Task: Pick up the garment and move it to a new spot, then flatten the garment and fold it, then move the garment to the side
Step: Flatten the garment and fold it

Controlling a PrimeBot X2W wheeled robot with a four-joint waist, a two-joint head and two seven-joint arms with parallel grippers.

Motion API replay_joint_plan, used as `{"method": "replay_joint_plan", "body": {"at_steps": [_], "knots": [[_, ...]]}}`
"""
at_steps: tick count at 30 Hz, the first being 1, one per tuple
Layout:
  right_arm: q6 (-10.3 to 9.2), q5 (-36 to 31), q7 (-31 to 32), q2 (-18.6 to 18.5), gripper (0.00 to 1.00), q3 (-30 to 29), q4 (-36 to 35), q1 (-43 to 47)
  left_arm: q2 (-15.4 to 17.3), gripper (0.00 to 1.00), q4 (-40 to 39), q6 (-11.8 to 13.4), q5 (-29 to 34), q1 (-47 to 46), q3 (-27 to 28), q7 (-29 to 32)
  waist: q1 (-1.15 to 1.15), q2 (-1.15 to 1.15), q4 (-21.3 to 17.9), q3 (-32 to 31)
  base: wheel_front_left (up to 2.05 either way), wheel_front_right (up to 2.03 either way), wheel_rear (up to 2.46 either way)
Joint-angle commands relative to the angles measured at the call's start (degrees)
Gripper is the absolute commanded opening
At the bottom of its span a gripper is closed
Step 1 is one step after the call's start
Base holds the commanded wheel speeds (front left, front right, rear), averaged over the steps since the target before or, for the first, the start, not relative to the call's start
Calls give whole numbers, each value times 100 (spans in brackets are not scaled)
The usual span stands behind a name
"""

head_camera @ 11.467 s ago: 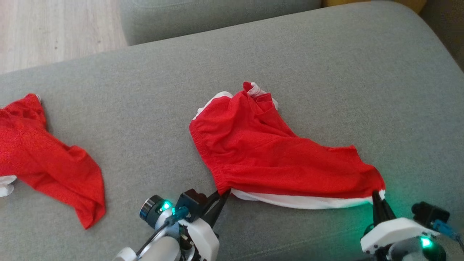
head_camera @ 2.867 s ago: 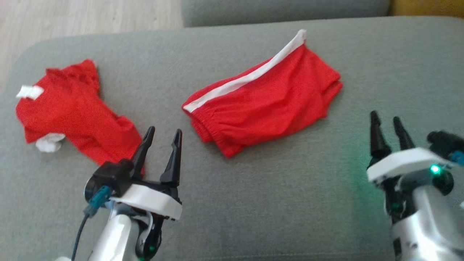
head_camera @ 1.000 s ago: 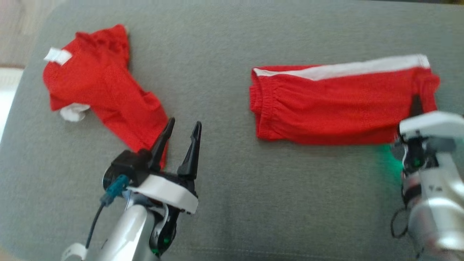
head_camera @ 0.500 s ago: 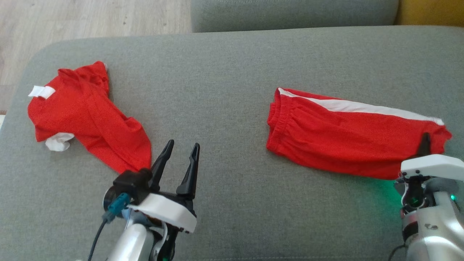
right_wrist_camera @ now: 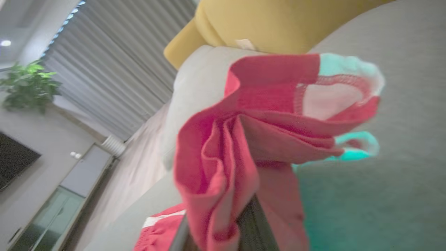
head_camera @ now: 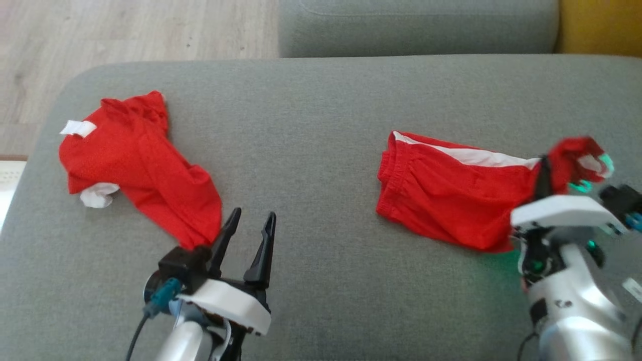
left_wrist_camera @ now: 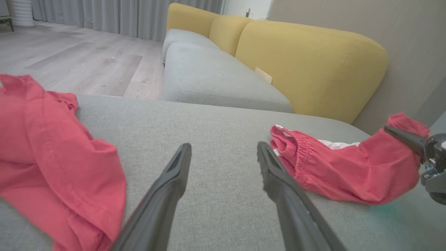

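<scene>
Here, the folded red garment [head_camera: 446, 200], white-striped along its far edge, lies on the right half of a grey sofa cushion [head_camera: 311, 125]. Its long axis runs left to right across the head view. The right gripper [head_camera: 542, 173] pinches the garment's right end between pressed-together fingers, so that end is bunched and raised while the waistband end rests flat. The left gripper [head_camera: 248, 235] hovers with its fingers spread wide, well apart from the garment and just beside a crumpled red cloth [head_camera: 140, 165]. The right arm looks far the nearer for a sideways move.
</scene>
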Motion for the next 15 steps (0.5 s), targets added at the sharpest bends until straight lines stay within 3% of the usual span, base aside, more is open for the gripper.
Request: {"method": "replay_joint_plan", "body": {"at_steps": [1,8,15], "knots": [[-4,121,-97,49,0,316,-208,-312,26,100,-135,-14,78,-108,152,-45,0,0,42,-28,0,0,0],[-4,863,-230,50,0,1481,-230,-379,26,100,-106,10,63,-115,125,-45,0,0,265,-85,0,0,0],[-4,1162,-270,50,0,2155,-15,-448,26,100,-107,40,21,-124,93,-45,0,0,506,-31,0,0,0]]}}
